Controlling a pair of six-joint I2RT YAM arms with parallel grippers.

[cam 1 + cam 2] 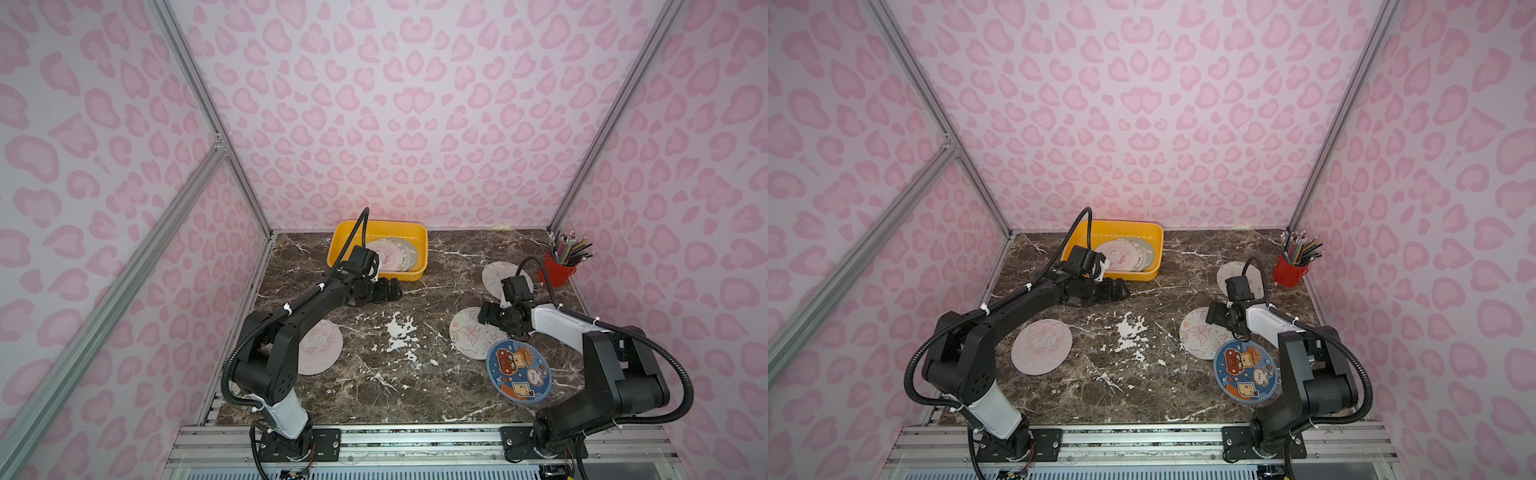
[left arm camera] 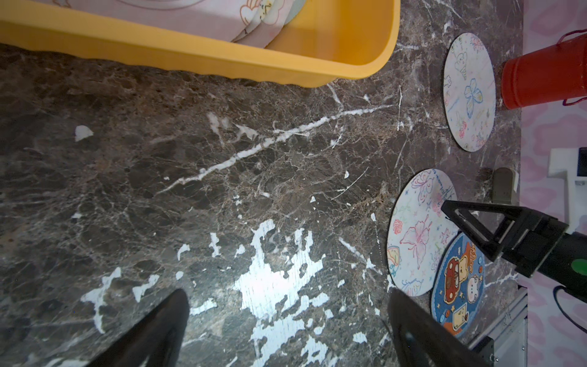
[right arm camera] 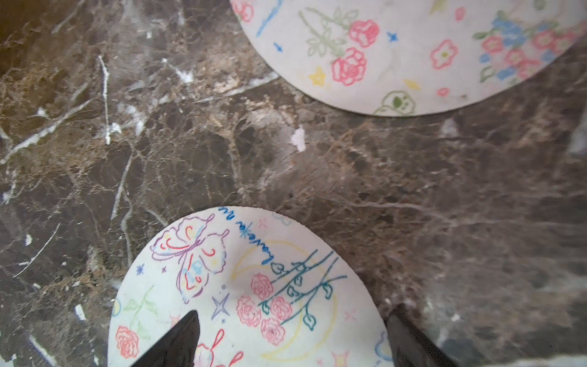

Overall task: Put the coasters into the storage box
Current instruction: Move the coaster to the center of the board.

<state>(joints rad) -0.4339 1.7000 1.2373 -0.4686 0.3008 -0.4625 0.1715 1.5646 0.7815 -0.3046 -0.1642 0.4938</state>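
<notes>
Left gripper (image 2: 287, 291) and right gripper (image 3: 292, 313) both wide, empty.
Some coasters (image 1: 390, 255) stacked in storage box (image 1: 409, 274), four left on bench (image 1: 374, 386).

the dark, white-veined marble tabletop (image 1: 374, 399) carries a yellow storage box (image 1: 422, 251) at its back edge, a red pencil cup (image 1: 557, 272) in the far right corner, a flower coaster (image 1: 494, 272) beside it, a butterfly coaster (image 1: 467, 336) touching a dark blue coaster (image 1: 519, 372), and a pink coaster (image 1: 324, 351) at left.

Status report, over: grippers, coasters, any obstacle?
Left gripper open, right gripper open, both empty. Stack of coasters in yellow box; four on table. Nothing blocking.
</notes>
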